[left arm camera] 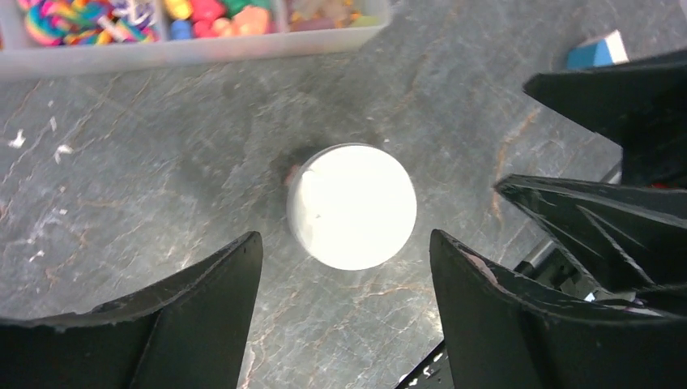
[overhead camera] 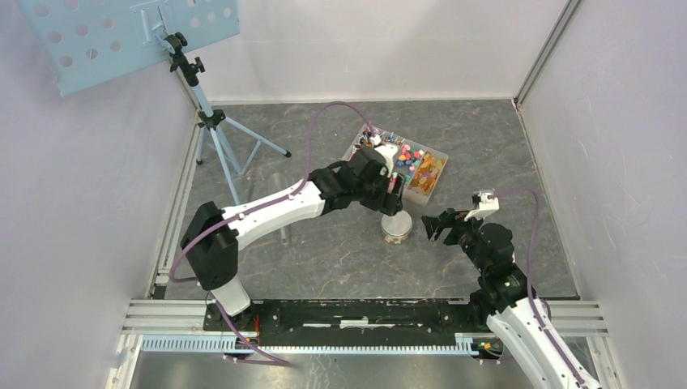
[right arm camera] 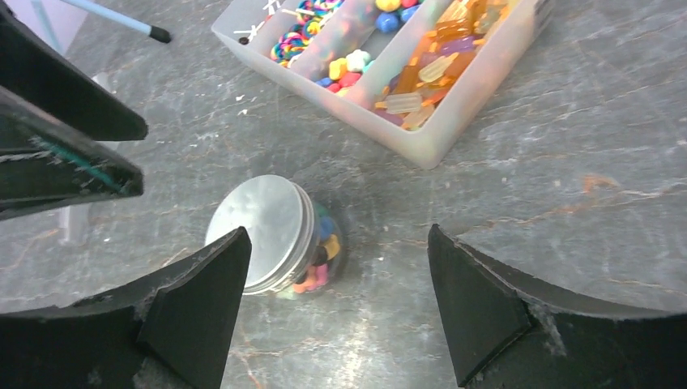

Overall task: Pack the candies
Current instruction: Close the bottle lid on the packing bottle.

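A small glass jar [overhead camera: 396, 228] stands on the table with its grey lid [right arm camera: 263, 227] on. Coloured candies [right arm camera: 324, 243] show through its side. More candies [right arm camera: 421, 73] lie in a clear compartment tray [overhead camera: 428, 188] behind it. My left gripper [overhead camera: 392, 201] hovers open just above the jar. In the left wrist view the lid [left arm camera: 352, 194] glares white between its spread fingers [left arm camera: 202, 308]. My right gripper [overhead camera: 433, 225] is open and empty just right of the jar, facing it. In the right wrist view [right arm camera: 339, 235] the jar sits by its left finger.
A tripod stand [overhead camera: 215, 121] holding a perforated blue plate stands at the back left. A clear tube [overhead camera: 279, 207] lies by the left arm. Enclosure walls and aluminium rails [overhead camera: 364, 312] bound the table. The tray's front wall [left arm camera: 194, 50] shows in the left wrist view.
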Tool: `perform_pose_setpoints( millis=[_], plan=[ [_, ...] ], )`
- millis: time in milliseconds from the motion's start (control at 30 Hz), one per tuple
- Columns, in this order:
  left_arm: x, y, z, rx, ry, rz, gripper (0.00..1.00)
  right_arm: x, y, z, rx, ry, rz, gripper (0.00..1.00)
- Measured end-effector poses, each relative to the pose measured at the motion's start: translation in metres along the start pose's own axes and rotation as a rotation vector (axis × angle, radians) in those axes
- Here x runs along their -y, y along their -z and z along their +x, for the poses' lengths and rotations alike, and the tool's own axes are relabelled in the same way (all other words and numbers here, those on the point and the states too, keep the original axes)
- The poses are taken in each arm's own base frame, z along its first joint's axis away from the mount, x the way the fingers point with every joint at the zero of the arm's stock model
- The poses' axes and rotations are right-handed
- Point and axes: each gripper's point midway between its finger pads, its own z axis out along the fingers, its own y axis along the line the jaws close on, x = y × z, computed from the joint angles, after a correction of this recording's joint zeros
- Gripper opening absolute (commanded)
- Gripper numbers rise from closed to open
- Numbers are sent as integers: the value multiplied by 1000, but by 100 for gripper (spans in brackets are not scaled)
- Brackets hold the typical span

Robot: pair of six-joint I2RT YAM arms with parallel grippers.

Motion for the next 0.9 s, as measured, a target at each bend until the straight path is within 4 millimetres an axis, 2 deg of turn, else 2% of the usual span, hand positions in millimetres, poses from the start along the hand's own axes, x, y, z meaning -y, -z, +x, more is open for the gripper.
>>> perform_pose_setpoints(
  millis=[67, 133, 367, 500, 600, 767, 900],
  plan=[
    [-13, 0, 3, 4, 60, 4, 78, -5, -3, 2, -16, -20, -22, 74],
    [-26, -4, 12, -4, 114, -1, 75, -10, -6, 6, -36, -41, -46, 73],
    [-42, -18, 53, -84, 308, 73, 71, -18, -17, 22, -118, -92, -85, 71],
    [-36, -20, 48, -70, 336, 125, 69, -22, -21, 28, -150, -113, -100, 58],
    [-31, -25, 44, -60, 332, 161, 67, -24, -24, 32, -172, -129, -113, 52],
    [-28, -36, 50, -80, 334, 192, 64, -28, -27, 35, -184, -135, -131, 52],
    [-29, -40, 58, -102, 338, 192, 64, -28, -27, 39, -188, -146, -144, 56]
  ],
)
